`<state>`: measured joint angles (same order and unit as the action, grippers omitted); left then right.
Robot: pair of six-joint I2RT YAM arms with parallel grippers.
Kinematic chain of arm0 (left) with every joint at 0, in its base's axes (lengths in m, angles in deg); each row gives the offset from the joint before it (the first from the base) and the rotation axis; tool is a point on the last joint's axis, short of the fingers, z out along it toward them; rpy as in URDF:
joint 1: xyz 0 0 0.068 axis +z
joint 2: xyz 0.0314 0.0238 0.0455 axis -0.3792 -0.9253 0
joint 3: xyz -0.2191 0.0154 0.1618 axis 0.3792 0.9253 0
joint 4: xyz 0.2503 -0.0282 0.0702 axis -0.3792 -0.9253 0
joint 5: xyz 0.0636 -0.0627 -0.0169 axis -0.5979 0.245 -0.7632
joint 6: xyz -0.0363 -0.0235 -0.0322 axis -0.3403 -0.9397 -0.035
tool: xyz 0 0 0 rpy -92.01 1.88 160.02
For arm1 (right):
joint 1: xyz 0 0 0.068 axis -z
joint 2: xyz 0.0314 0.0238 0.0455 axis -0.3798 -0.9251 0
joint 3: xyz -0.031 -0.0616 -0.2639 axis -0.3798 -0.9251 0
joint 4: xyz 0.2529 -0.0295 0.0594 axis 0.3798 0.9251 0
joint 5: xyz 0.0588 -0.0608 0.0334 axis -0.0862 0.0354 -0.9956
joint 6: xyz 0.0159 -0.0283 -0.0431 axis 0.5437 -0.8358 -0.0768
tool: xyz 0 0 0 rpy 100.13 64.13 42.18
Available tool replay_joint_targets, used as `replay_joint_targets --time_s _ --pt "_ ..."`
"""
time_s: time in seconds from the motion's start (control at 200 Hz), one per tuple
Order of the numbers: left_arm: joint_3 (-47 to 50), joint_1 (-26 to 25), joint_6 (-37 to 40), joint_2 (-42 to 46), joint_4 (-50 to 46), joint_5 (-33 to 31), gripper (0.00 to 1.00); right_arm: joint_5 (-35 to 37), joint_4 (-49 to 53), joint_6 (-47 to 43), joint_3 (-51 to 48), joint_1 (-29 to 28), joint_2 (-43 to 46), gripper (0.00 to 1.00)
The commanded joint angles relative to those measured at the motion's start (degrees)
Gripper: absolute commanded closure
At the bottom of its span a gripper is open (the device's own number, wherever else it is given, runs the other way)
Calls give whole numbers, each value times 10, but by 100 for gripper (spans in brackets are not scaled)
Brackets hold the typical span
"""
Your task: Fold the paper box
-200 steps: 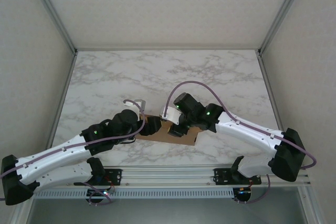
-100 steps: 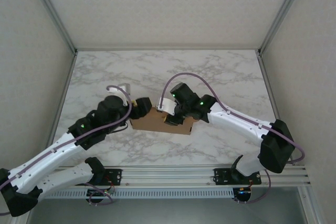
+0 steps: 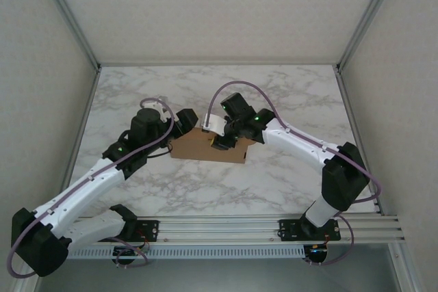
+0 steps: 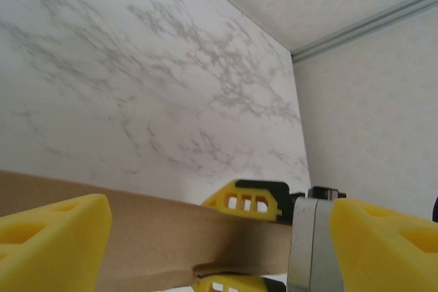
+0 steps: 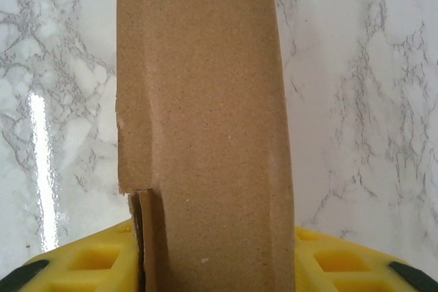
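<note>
From the rail (image 3: 219, 227) at the near edge, I see both arms reaching farther out than a second ago. The elbows are straighter and the wrists are well up the table (image 3: 287, 94).

The box (image 3: 205, 148) has come with them. It was close in front of the bases and now lies nearer the middle of the marble, shifted a little to the left. It is a flat brown slab with its long side running left to right.

The right gripper (image 3: 223, 141) sits on the box's middle. On its wrist camera the right gripper (image 5: 212, 273) has a yellow finger (image 5: 89, 264) pressed against each side of the cardboard (image 5: 205, 100), so it is clamped on the box. A loose layer shows at the left edge there.

The left gripper (image 3: 183, 122) is at the box's far left corner. On its own camera the left gripper (image 4: 219, 244) has its fingers (image 4: 51, 237) spread wide, and the box (image 4: 171, 234) runs across the gap between and beyond them. I cannot tell if they touch it. Past the cardboard I see one of the right gripper's yellow fingers (image 4: 250, 200), then bare marble up to the wall (image 4: 369, 114).
</note>
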<state>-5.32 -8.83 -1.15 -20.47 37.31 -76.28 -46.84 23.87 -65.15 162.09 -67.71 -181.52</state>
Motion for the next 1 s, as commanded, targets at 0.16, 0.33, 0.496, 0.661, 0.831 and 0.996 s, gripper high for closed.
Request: replay_joint_targets --time_s 0.16,0.33,0.496,0.661,0.831,0.996 --pt "48 3 -53 -8 67 41 17 11 6 -25 -7 7 -40 53" --pt "81 4 -58 -21 83 34 18 1 17 -16 -1 9 -44 38" --pt "85 4 -57 -25 86 32 18 -7 15 0 0 8 -26 19" --pt "84 4 -50 -19 75 27 18 -36 -28 44 -17 23 43 2" --pt "96 4 -47 -14 72 22 18 45 -75 117 -38 23 120 1" --pt "95 4 -38 -6 64 14 18 296 22 294 29 41 145 1"
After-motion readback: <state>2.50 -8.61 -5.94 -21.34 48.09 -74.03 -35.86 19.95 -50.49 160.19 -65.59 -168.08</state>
